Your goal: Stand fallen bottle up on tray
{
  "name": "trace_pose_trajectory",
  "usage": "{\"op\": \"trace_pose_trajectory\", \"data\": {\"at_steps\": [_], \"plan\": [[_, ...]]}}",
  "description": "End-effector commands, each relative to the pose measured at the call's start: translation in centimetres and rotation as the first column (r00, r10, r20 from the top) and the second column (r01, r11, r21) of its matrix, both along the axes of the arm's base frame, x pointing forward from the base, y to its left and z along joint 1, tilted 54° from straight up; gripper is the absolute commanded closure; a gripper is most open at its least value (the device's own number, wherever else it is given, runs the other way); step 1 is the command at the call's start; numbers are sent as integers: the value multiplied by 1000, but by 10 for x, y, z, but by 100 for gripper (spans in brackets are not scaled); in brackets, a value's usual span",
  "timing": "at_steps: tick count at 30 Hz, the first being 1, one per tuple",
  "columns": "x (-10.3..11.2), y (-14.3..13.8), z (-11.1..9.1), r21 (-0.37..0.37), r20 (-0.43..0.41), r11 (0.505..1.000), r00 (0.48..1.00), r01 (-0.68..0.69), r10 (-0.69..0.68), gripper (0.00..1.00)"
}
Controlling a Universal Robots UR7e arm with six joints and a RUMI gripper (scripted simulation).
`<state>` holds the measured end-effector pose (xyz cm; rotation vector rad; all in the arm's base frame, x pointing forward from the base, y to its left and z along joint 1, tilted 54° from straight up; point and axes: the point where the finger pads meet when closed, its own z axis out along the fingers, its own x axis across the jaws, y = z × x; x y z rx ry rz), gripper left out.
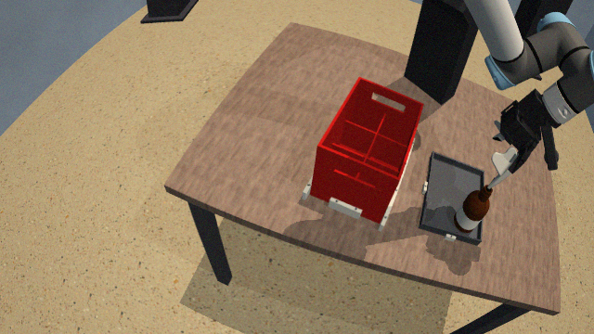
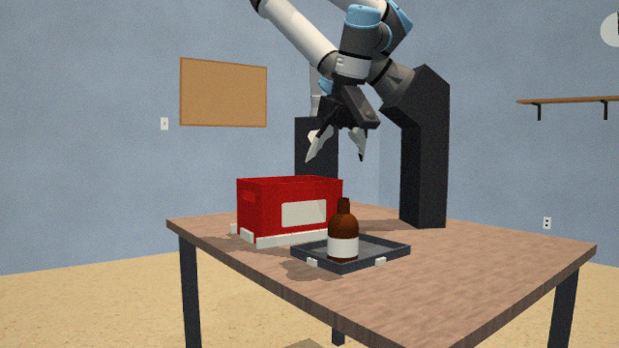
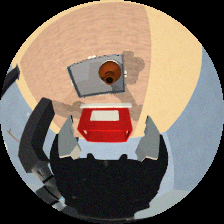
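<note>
A brown bottle (image 1: 474,210) (image 2: 342,232) (image 3: 109,72) with a white label stands upright on the dark grey tray (image 1: 443,186) (image 2: 387,249) (image 3: 85,80), near the tray's front corner. My gripper (image 1: 503,168) (image 2: 336,147) (image 3: 109,116) is open and empty. It hangs well above the bottle, clear of its neck, with both pale fingertips apart. The red crate (image 1: 367,148) (image 2: 271,205) (image 3: 105,125) stands just left of the tray.
The crate has inner dividers and white corner blocks at its base. A black pillar (image 1: 438,46) (image 2: 423,150) stands at the back of the wooden table (image 1: 278,116) (image 2: 459,280). The table edge runs close to the tray's front.
</note>
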<state>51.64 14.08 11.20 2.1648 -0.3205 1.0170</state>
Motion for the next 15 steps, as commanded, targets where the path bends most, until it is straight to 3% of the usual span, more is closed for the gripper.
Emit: {"op": "trace_pose_trajectory", "data": {"at_steps": [1,5,6,15], "plan": [[-1,1,1,0,1,1000,1000,0,0,0],[-1,1,1,0,1,1000,1000,0,0,0],[-1,1,1,0,1,1000,1000,0,0,100],[-1,1,1,0,1,1000,1000,0,0,100]]}}
